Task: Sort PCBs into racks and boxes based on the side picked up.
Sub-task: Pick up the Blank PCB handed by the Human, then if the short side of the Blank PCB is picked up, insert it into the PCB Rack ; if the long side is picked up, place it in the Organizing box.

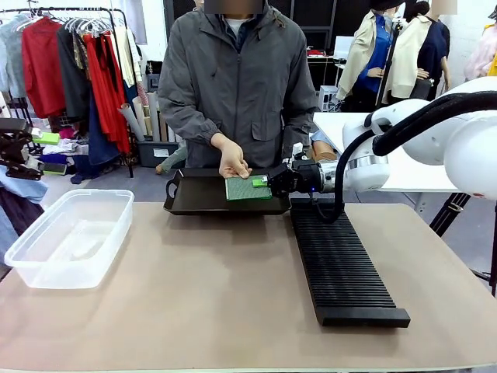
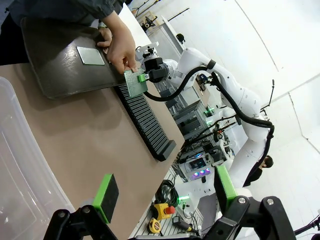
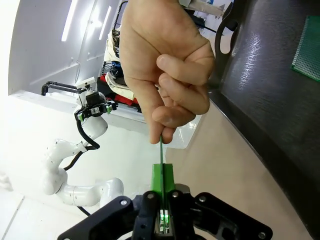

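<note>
A person's hand (image 1: pixel 231 161) holds a green PCB (image 1: pixel 247 188) over the dark tray (image 1: pixel 194 200), dotted face up. My right gripper (image 1: pixel 262 183) is shut on the board's right edge. In the right wrist view the PCB (image 3: pixel 161 155) stands edge-on between the shut green pads (image 3: pixel 156 177), with the person's hand (image 3: pixel 165 65) pinching its far end. A second PCB (image 2: pixel 90 55) lies flat on the tray (image 2: pixel 55 65). The black slotted rack (image 1: pixel 342 264) lies right of centre and the clear box (image 1: pixel 70 233) at the left. My left gripper (image 2: pixel 165 192) hangs open above the box (image 2: pixel 20 165).
The person stands at the far side behind the tray. My right arm reaches in from the right over the rack's far end. A white table stands behind it. Bare tabletop lies between the box and the rack.
</note>
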`<state>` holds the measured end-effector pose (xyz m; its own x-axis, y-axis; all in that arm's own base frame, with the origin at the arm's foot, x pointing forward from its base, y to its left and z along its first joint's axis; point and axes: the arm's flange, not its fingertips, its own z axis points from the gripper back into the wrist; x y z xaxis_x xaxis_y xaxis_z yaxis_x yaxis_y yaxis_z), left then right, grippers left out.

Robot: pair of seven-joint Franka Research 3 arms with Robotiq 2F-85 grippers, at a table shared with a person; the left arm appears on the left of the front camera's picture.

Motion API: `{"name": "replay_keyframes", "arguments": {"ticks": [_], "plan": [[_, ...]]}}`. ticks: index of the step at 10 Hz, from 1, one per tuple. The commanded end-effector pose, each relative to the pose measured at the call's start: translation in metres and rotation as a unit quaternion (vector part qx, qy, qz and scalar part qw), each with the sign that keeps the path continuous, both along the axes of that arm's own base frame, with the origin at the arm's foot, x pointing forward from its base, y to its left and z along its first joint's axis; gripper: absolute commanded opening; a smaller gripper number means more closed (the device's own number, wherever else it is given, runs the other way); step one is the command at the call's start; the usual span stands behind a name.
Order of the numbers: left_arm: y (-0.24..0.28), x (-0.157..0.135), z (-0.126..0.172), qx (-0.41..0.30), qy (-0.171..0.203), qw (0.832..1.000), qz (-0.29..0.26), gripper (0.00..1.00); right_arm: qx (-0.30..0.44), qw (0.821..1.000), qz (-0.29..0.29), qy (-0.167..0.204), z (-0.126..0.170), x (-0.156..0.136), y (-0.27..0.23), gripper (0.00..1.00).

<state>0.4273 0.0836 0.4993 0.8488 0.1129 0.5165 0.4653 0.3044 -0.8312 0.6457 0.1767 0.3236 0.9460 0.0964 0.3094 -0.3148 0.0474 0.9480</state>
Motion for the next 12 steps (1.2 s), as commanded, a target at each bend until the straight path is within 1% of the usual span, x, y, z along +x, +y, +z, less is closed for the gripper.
{"name": "replay_keyframes", "arguments": {"ticks": [1, 2, 3, 12], "plan": [[-0.0003, -0.001, 0.0024, -0.005, 0.003, 1.0, 0.001, 1.0, -0.003, 1.0, -0.007, 0.004, 0.0012, -0.0068, 0.0005, 0.0], [-0.0003, -0.001, 0.0024, -0.005, 0.003, 1.0, 0.001, 1.0, -0.002, 1.0, -0.001, 0.006, 0.0012, -0.0074, 0.0013, 0.0], [-0.0003, -0.001, 0.0024, -0.005, 0.003, 1.0, 0.001, 1.0, 0.0, 1.0, 0.0, 0.0, -0.0001, 0.0, 0.0, 0.0], [-0.0003, -0.001, 0.0024, -0.005, 0.003, 1.0, 0.001, 1.0, 0.0, 1.0, 0.0, 0.0, -0.0001, 0.0, 0.0, 0.0]]}}
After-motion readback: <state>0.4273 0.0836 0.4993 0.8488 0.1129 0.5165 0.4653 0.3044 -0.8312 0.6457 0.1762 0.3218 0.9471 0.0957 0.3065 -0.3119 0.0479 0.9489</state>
